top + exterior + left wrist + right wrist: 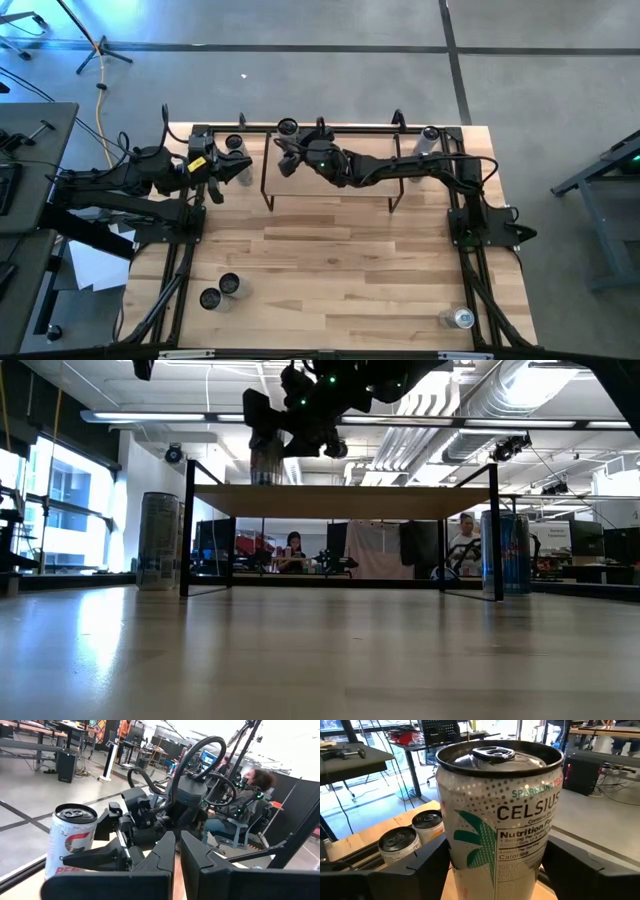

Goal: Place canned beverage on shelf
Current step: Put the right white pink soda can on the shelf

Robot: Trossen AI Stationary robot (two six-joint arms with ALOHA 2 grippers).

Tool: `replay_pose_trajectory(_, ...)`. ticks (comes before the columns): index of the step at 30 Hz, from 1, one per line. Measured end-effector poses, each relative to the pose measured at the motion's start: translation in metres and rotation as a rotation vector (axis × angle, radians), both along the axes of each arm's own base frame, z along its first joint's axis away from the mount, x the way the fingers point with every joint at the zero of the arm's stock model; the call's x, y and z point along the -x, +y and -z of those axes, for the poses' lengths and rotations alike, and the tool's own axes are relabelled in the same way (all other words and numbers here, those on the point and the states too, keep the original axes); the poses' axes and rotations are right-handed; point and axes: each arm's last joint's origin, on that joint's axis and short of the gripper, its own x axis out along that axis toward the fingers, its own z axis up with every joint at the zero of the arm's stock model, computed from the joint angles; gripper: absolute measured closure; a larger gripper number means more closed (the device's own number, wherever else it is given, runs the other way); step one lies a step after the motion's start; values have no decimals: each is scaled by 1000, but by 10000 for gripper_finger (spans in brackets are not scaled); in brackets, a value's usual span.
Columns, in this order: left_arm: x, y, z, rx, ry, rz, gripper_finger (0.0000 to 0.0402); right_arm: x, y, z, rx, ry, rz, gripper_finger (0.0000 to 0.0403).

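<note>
A white Celsius can with a green leaf print stands upright on the shelf's light wood top, near its far left corner. My right gripper reaches across the shelf from the table's right and is shut on this can; in the low view it shows above the shelf. My left gripper is shut and empty. It hovers level just left of the shelf, pointing toward the right arm. My right gripper has the Celsius can's side wall pinched between its two fingers, one on each side, near the can's middle. The fingers come nearly level from the table's right. The can stays upright with its base on the shelf top.
Two more cans stand on the table beyond the held one, by the left gripper. Two cans stand near the front left, one at the front right, one at the far right. Black rails line both sides.
</note>
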Motion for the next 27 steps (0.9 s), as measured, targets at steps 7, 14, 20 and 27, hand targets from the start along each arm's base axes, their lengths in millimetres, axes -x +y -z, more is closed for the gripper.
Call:
replay_pose_trajectory(7, 0, 0, 0, 8, -2, 9, 399, 0, -4, 0, 6, 14, -44, 170)
replay_pose_trajectory(14, 0, 0, 0, 8, -3, 10, 399, 1, -20, -1, 49, 66, -237, 170)
replay_pose_trajectory(20, 0, 0, 0, 17, -6, 9, 399, 5, -45, -1, -15, 32, -425, 168)
replay_pose_trajectory(27, 0, 0, 0, 25, -8, 9, 399, 17, -79, -1, -65, 9, -558, 166)
